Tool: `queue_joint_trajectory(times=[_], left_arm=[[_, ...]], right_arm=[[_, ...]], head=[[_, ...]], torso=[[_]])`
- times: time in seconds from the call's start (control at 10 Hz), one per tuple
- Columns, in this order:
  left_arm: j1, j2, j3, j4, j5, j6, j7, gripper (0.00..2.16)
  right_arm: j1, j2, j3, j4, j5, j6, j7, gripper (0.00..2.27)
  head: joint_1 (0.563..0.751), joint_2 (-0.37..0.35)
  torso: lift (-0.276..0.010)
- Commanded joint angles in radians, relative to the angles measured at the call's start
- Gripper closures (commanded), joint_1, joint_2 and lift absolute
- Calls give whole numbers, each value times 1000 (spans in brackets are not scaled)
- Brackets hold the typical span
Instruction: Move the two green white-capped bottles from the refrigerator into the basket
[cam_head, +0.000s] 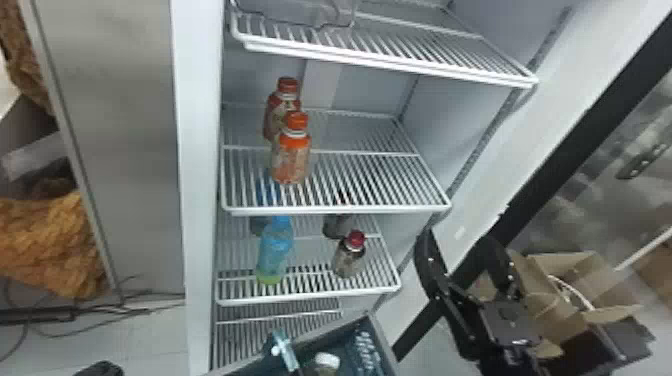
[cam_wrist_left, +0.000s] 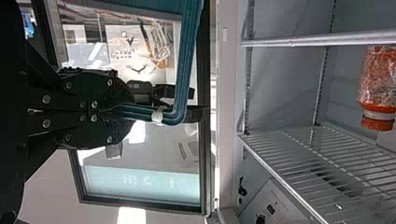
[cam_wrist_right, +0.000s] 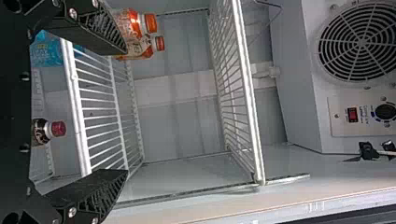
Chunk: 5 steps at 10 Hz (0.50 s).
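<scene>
At the bottom of the head view is the dark basket (cam_head: 372, 327), with one white-capped bottle (cam_head: 326, 361) inside; its body is mostly hidden. In the left wrist view, my left gripper (cam_wrist_left: 122, 111) is shut on the basket's teal handle (cam_wrist_left: 183, 70), near a white tie. My right gripper (cam_head: 457, 240) stands open beside the refrigerator's right edge, right of the lower shelves. In the right wrist view, my right gripper (cam_wrist_right: 125, 111) has its fingers wide apart, nothing between them, before the wire shelf.
Two orange-capped bottles (cam_head: 291, 157) stand on the middle shelf (cam_head: 350, 207). Below it are a blue bottle (cam_head: 276, 247), a dark red-capped bottle (cam_head: 349, 256) and other partly hidden items. Cardboard boxes (cam_head: 570, 265) lie at the right, behind my right arm.
</scene>
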Motion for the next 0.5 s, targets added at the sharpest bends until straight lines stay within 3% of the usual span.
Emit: queue_joint_trajectory(times=[0.0,0.4], left_arm=[[0,0,0,1,2,-2,0,1214],[0,1,-2,1,2,-2,0,1214]], right_arm=[[-1,1,0,-2,2,-2,0,144],[-1,1,0,-2,2,-5,0,142]], head=[[695,-350],[695,-350]], torso=[[-4],[-4]])
